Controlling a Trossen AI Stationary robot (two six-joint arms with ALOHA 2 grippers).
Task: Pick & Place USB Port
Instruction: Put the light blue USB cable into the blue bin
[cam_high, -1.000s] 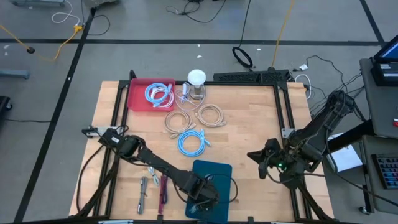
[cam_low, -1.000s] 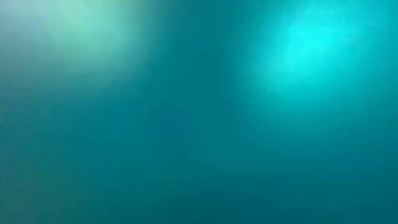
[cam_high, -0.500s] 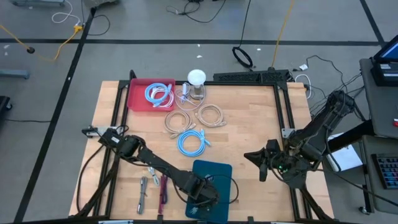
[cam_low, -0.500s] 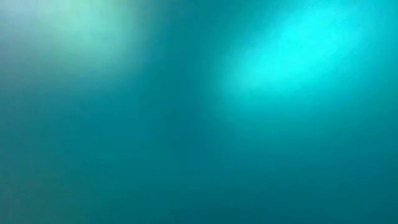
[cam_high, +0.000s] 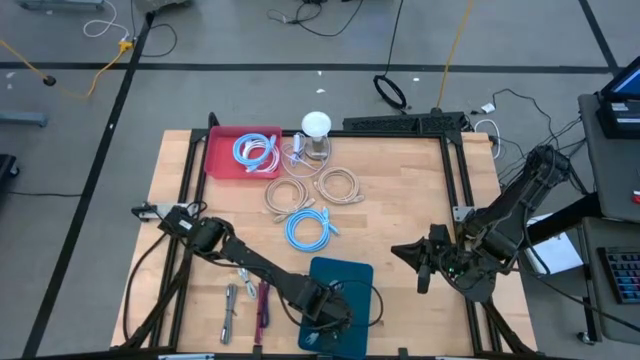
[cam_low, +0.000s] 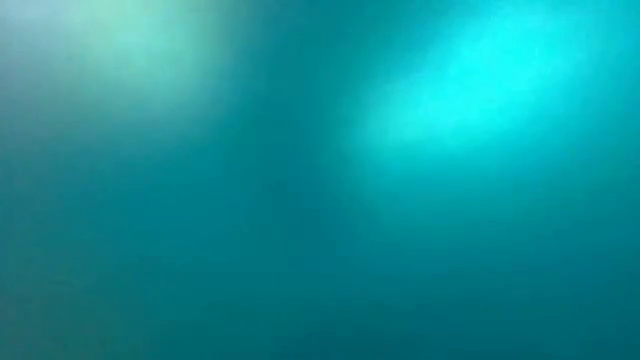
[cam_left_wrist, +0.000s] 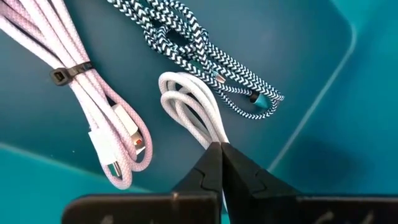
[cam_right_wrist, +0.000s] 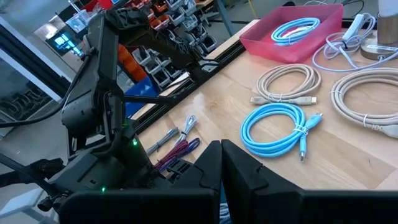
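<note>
Inside the teal bin (cam_left_wrist: 323, 124), the left gripper (cam_left_wrist: 221, 155) is shut and empty over the white USB cable (cam_left_wrist: 189, 106).
Beside that cable in the bin lie a pink cable (cam_left_wrist: 81, 93) and a braided black-and-white cable (cam_left_wrist: 205, 56). Beyond the bin on the table (cam_high: 400, 215) is a blue coiled cable (cam_high: 308, 228), farther a red tray (cam_high: 222, 152). Right gripper (cam_high: 418, 266), fingers pressed together and empty, hovers right of the bin.

Tabletop (cam_high: 400, 210): pale wood, smooth, with a slight sheen at centre frame. Teal bin (cam_left_wrist: 298, 56): smooth plastic, softly glossy. White cable (cam_left_wrist: 189, 109) and pink cable (cam_left_wrist: 93, 99): woven cloth braid, matt; the patterned cable (cam_left_wrist: 205, 50) likewise braided. Red tray (cam_high: 222, 152), upper left: plastic. Blue cable (cam_right_wrist: 280, 127): smooth glossy plastic sheath. Fingers (cam_left_wrist: 211, 177): matt black.
</note>
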